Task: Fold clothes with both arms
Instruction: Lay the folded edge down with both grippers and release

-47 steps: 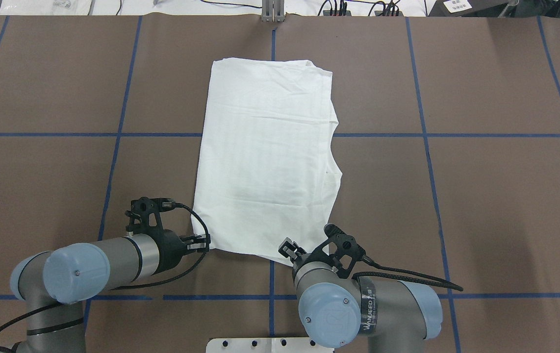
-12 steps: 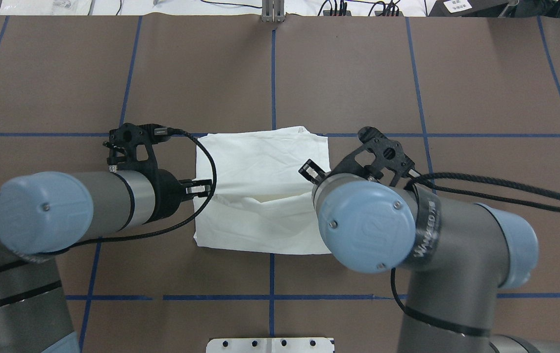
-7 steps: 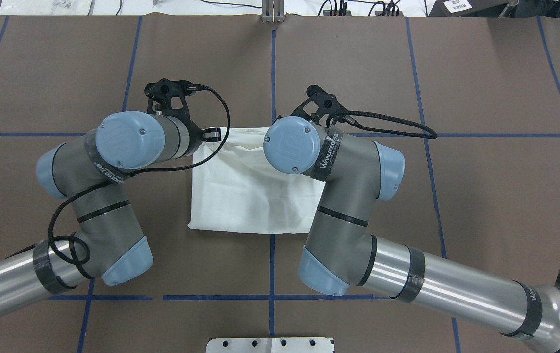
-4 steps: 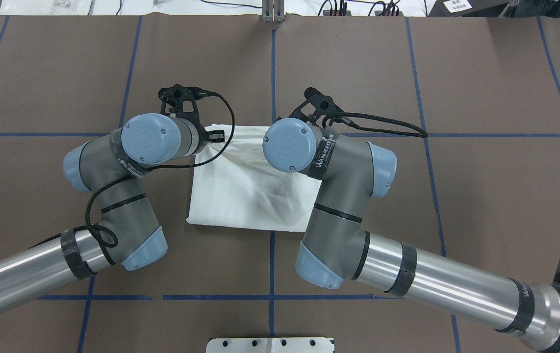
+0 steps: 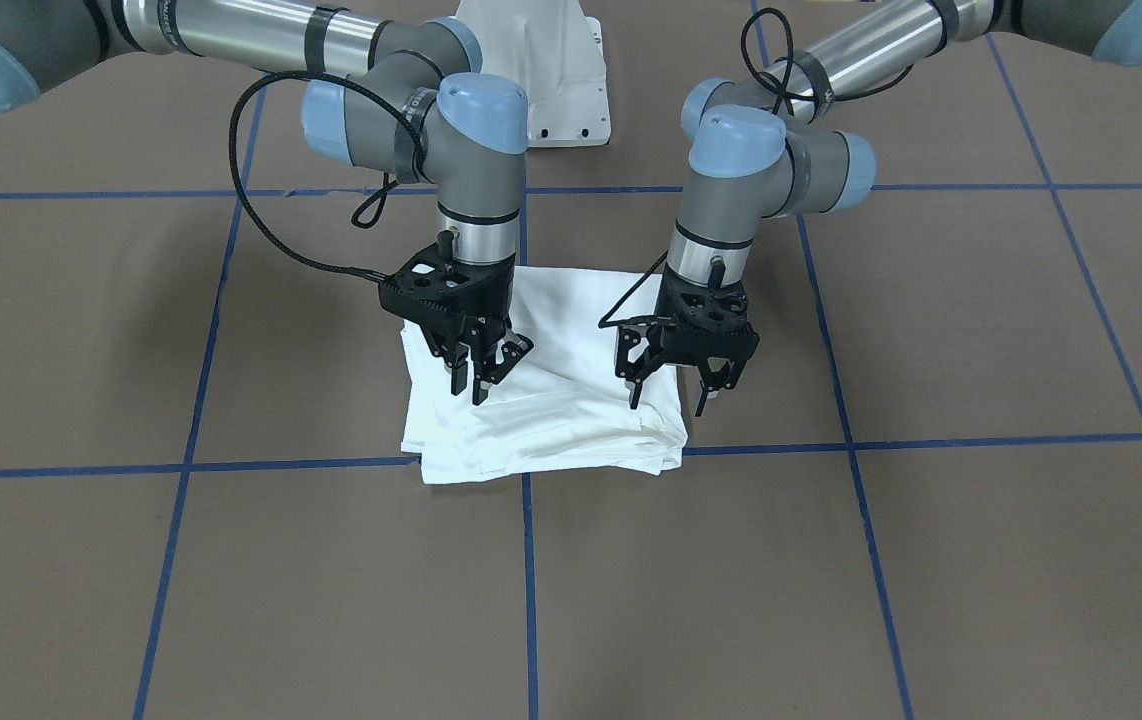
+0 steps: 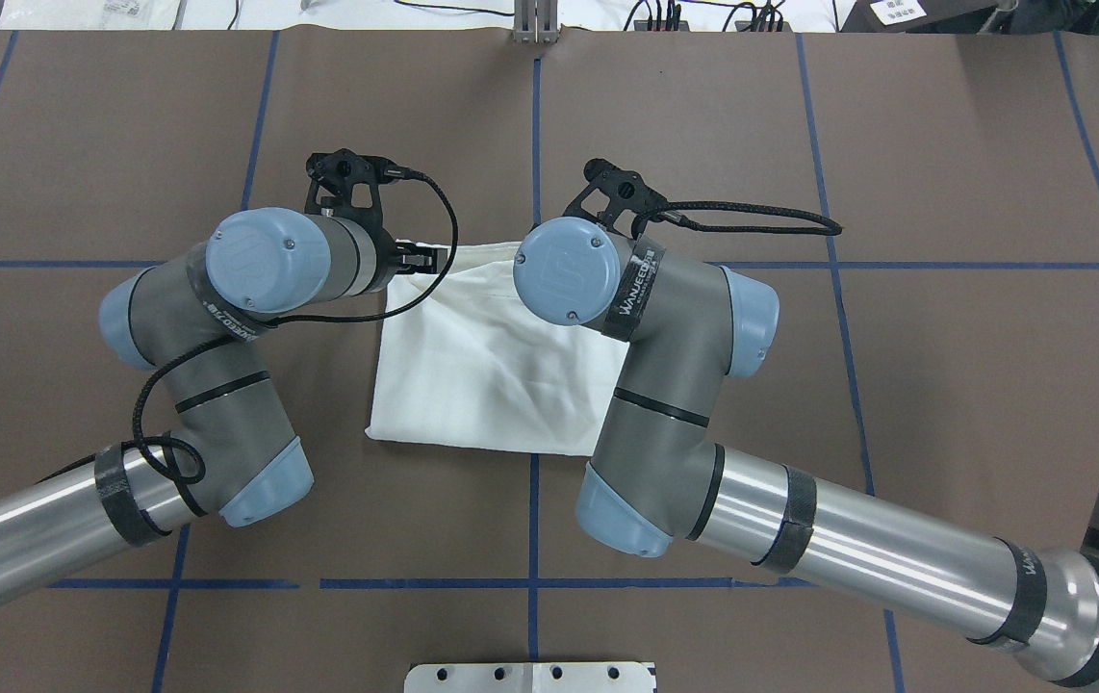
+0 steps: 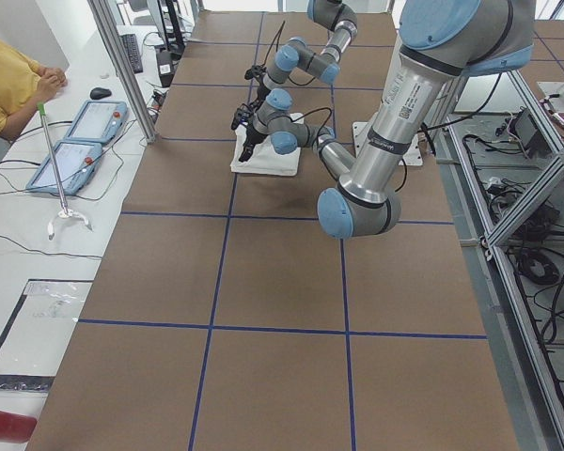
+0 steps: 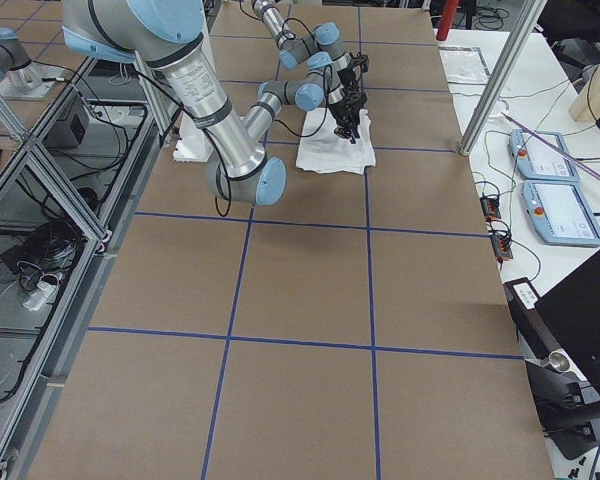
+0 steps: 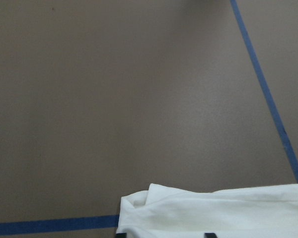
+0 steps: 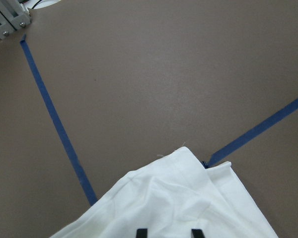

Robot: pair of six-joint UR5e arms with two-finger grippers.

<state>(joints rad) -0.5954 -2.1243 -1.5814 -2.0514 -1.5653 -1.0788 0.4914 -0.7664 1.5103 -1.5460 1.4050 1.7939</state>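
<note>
The shirt (image 5: pixel 551 425) is now folded near half over far, and the left gripper (image 5: pixel 669 403) and right gripper (image 5: pixel 481 380) have let go, both spread empty.

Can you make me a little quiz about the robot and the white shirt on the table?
1. True or false: the folded white cotton shirt lies on the brown table.
2. What colour are the taped grid lines on the table? A red, B blue, C yellow.
3. Fill in: the black left gripper and the black right gripper, both above the shirt, have their jaws ____.
Key: 1 true; 2 B; 3 open.
</note>
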